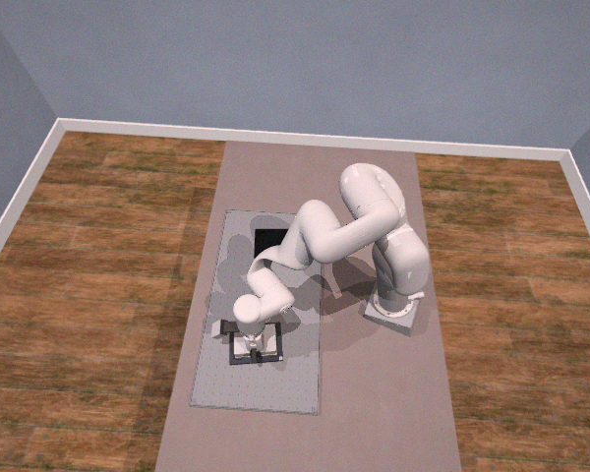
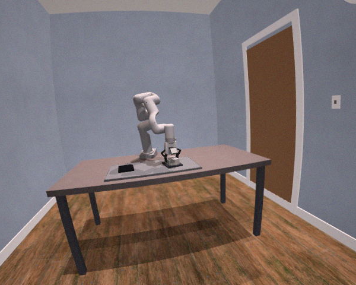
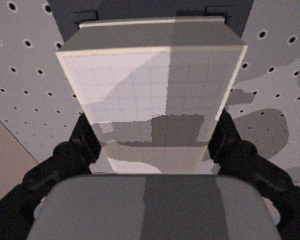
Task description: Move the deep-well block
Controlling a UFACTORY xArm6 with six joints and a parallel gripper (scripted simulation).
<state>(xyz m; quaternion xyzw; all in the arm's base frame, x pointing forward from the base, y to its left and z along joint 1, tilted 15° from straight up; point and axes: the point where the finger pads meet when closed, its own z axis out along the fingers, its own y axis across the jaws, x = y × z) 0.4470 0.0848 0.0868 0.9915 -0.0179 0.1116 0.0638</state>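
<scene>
Brown table [image 2: 233, 156] carries grey perforated board [image 1: 265, 385], white arm base [image 1: 406, 324].

Your arm [image 1: 335, 228] reaches out from its base, folds at the elbow and turns the wrist [image 1: 257, 305] straight down. The end effector [image 3: 152, 145] points downward with its jaws spread fully wide. You will find both black fingers standing apart, gripping nothing.
</scene>
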